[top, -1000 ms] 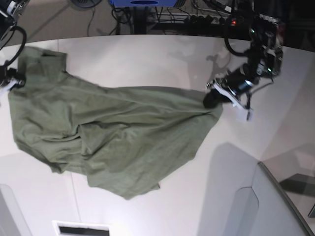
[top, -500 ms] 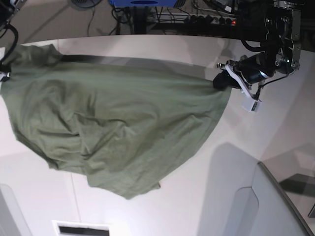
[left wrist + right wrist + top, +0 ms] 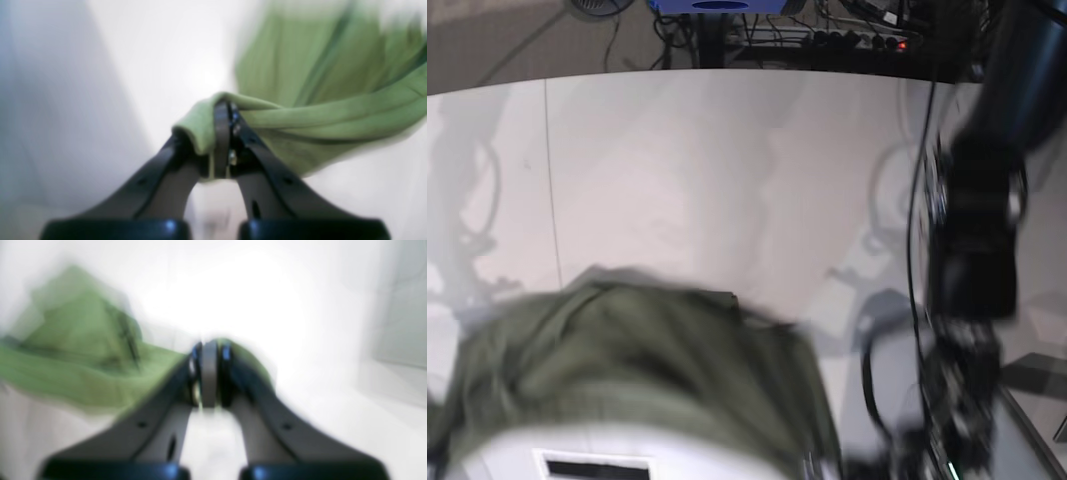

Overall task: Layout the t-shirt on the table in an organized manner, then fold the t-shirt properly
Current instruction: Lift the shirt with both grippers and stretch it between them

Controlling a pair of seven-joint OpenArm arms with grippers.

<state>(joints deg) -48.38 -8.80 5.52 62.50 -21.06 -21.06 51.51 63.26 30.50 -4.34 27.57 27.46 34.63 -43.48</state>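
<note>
The left gripper (image 3: pixel 222 133) is clamped on a bunched fold of the t-shirt (image 3: pixel 333 110), which trails toward 2 o'clock in the left wrist view. The right gripper (image 3: pixel 209 373) is clamped on another edge, cloth streaming toward 9 o'clock. In the base view the blurred shirt (image 3: pixel 637 370) hangs stretched at 6 o'clock over the table (image 3: pixel 727 170).

No readable text or labels; frames too blurry.
</note>
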